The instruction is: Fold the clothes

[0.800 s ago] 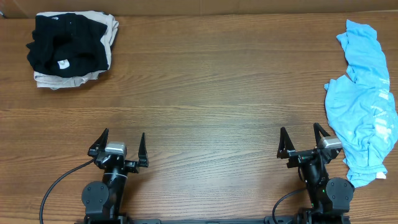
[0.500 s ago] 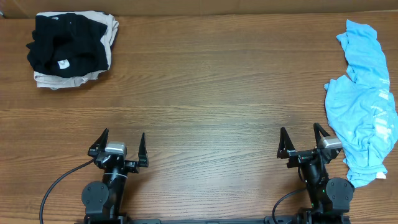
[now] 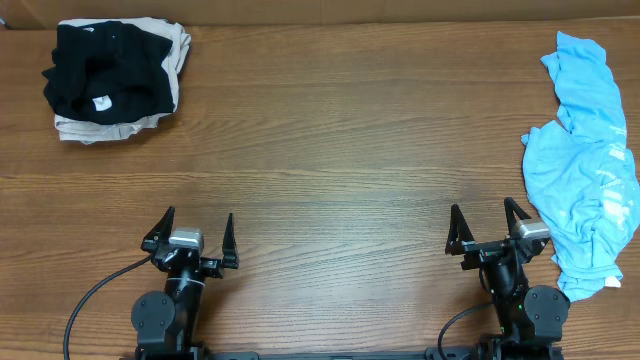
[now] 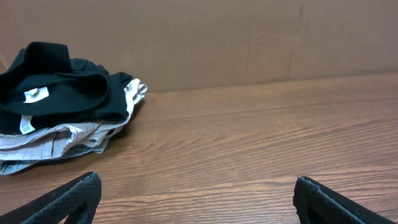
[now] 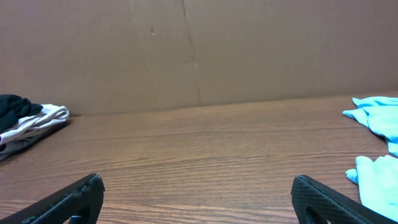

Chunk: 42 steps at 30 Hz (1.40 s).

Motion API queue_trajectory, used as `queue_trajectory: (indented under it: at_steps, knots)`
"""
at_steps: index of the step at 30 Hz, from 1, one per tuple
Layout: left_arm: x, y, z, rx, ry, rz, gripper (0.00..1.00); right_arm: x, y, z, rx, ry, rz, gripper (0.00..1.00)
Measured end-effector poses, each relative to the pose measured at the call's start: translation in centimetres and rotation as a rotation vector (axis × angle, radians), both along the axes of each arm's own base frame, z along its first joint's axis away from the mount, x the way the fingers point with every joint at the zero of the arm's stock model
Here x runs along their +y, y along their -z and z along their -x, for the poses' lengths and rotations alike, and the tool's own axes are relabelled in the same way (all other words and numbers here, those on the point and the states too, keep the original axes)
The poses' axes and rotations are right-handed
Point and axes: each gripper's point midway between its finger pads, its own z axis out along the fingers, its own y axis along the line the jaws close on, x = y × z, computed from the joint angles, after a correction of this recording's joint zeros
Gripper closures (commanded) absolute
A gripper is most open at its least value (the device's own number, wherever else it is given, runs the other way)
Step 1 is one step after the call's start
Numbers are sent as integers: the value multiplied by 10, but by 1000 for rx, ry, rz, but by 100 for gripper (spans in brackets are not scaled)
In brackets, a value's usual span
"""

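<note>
From above, the wood-grain table [image 3: 330, 150] carries the light sky-blue T-shirt [image 3: 585, 170] along its far right edge. The shirt is a soft, crumpled heap, long and uneven in outline, with faint white marks on one fold. The right gripper [image 3: 481, 208] stands just beside the shirt's lower end, apart from it, jaws spread wide and holding nothing. The left gripper [image 3: 199, 216] sits well apart from the shirt at the near left, and is likewise spread and empty. At the far left corner a black garment [image 3: 100, 70] with a small white tag [image 3: 100, 102] lies bunched on top of a folded beige garment [image 3: 120, 128].

At the left wrist, two dark, tapered fingers [image 4: 68, 202] rise from the bottom corners with bare table between them. The black and beige pile lies ahead to the left, against a plain brown cardboard wall [image 4: 249, 37]. No blue cloth shows in this view.

At the right wrist, the same dark fingers [image 5: 336, 202] frame open wood. Rumpled blue folds of the shirt come in at the right edge, outside the right-hand finger and not touching it. The black and beige pile is small at the far left.
</note>
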Motion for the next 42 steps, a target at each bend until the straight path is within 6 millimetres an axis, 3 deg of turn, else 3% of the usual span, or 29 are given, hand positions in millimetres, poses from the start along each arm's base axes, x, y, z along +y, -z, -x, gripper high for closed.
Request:
queue_trajectory:
  at_steps: [34, 42]
  knots:
    - [1, -1, 0, -4, -4, 0, 0, -3, -1, 0, -5, 16, 1, 0]
    - [-1, -19, -1, -79, 8, 7, 0, 9, -33, 4, -139, -51, 12, 0]
